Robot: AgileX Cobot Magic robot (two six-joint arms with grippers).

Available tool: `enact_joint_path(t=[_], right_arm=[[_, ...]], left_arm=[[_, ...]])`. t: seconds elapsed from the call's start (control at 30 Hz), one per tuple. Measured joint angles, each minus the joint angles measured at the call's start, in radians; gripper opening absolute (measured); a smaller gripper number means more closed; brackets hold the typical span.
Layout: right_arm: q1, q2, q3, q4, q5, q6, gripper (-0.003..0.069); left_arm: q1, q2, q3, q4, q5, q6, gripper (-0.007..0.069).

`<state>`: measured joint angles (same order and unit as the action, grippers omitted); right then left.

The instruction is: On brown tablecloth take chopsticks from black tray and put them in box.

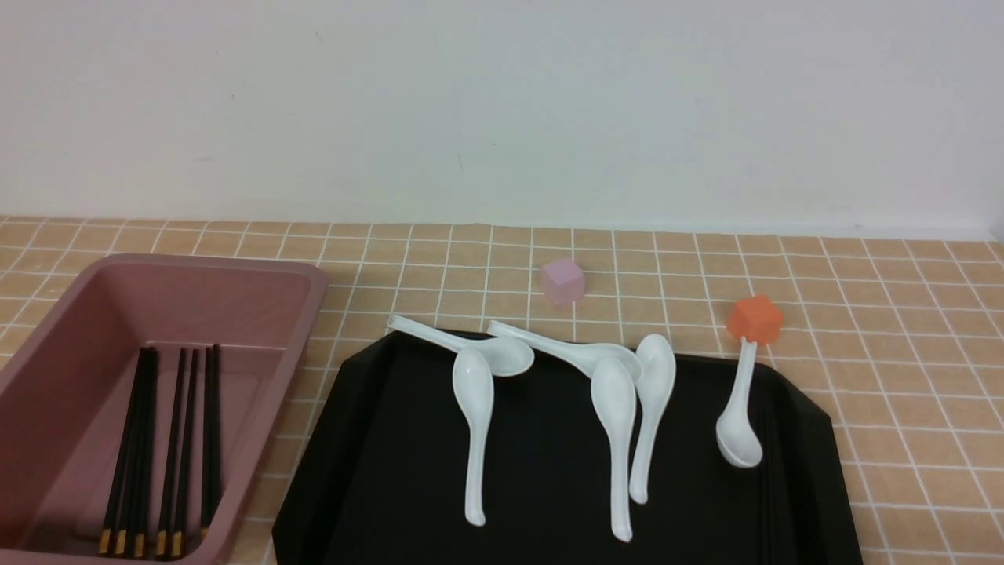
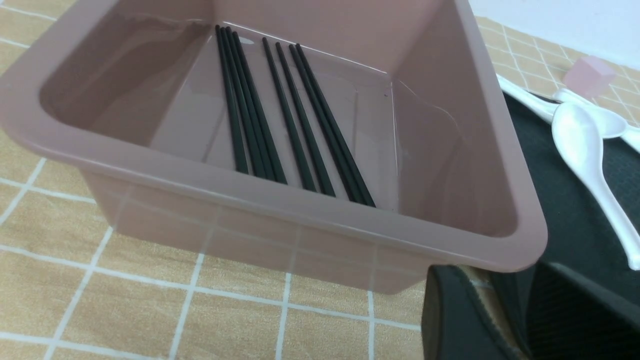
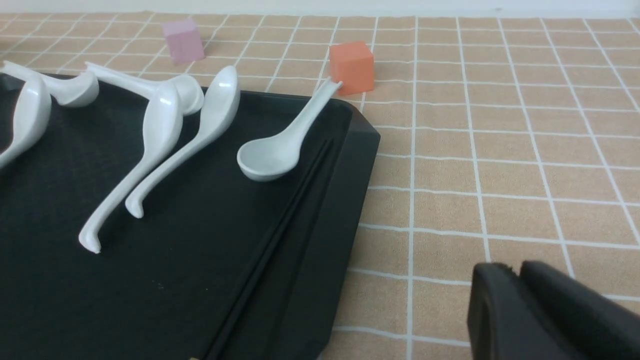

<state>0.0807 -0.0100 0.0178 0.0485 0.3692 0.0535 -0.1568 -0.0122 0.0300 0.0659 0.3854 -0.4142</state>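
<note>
The pink box [image 1: 259, 271] stands at the left on the brown tablecloth [image 1: 902, 392]. Several black chopsticks [image 1: 169, 447] lie on its floor, as the left wrist view [image 2: 295, 115] also shows. The black tray [image 1: 376, 471] lies beside it. In the right wrist view, two more chopsticks [image 3: 272, 245] lie along the tray's right rim [image 3: 330, 225]. My left gripper [image 2: 505, 280] hovers just outside the box's near corner with a narrow gap between its fingers, empty. My right gripper [image 3: 515, 270] is shut and empty over the cloth, right of the tray. Neither gripper shows in the front view.
Several white soup spoons [image 1: 474, 424] lie across the tray. One spoon [image 1: 737, 424] leans on an orange cube [image 1: 754, 319] behind the tray's far right corner. A small pink cube [image 1: 563, 281] sits behind the tray. A white wall bounds the far side.
</note>
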Motion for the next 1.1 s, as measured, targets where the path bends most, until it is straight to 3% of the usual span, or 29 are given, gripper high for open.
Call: enact_joint_path(t=[1.1], right_arm=[[0.000,0.000,0.000,0.000,0.000,0.000,0.0115]], left_arm=[[0.000,0.000,0.000,0.000,0.000,0.000,0.0238]])
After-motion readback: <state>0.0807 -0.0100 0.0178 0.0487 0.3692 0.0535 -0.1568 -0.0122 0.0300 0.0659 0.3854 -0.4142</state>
